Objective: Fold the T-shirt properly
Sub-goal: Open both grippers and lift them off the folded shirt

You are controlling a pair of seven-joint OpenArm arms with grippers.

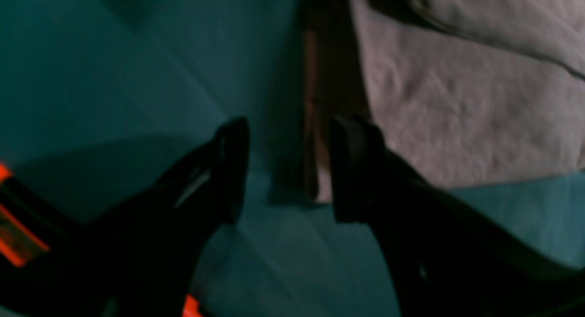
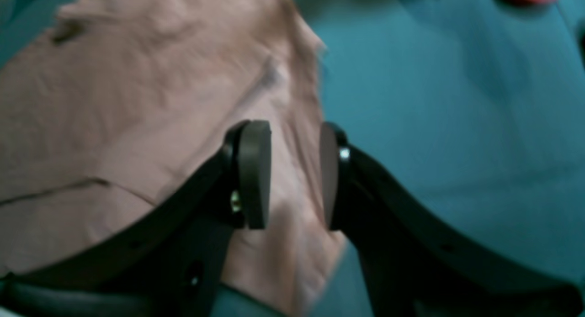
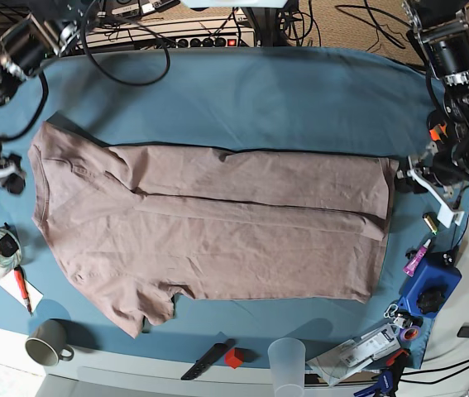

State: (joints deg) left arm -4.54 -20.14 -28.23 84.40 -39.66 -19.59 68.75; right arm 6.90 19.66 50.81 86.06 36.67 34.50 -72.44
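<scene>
The T-shirt (image 3: 217,227) lies spread flat on the teal tabletop (image 3: 259,99), one long side already folded in, collar toward my right arm. I have the left gripper (image 1: 288,171) well above the hem corner, jaws released with nothing between them, lined up to pinch the edge. The right gripper (image 2: 295,175) hovers over the collar-end edge, jaws parted, no cloth grasped. Next fold looks pending.

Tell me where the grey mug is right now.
In the base view the grey mug stands at the bottom-left corner of the blue table cloth, below the red pen and left of the T-shirt's lower sleeve.
</scene>
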